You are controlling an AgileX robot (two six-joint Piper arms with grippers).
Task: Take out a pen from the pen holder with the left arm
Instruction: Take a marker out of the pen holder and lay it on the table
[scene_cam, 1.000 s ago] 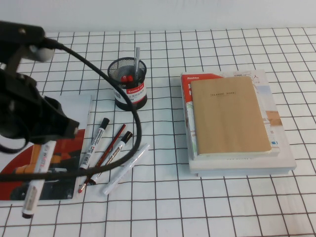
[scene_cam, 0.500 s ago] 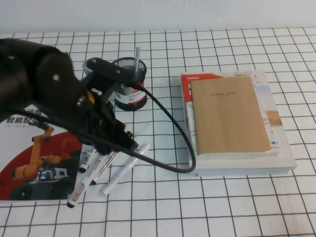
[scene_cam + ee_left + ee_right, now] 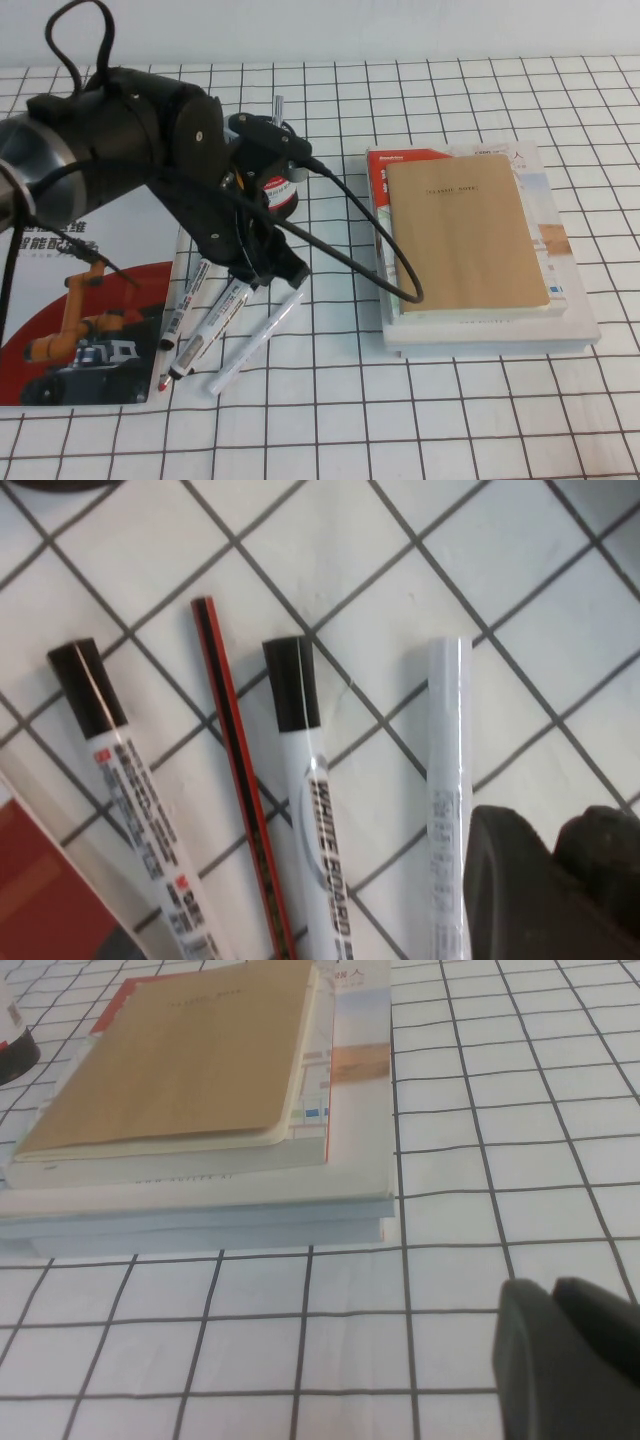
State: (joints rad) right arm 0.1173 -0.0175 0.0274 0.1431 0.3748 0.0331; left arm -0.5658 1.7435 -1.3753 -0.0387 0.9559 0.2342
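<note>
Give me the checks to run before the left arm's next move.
1. Left pincer low over the four loose pens: ok.
2. Left pincer carrying anything: cannot tell.
3. Holder in clear sight: not ok, the left arm hides most of it.
4. Pen standing in holder: ok.
5. Right pincer over bare table by the books, away from pens: ok.

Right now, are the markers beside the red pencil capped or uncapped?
Capped: both markers wear black caps. Left gripper hovers over them; right gripper sits low, facing the books.
</note>
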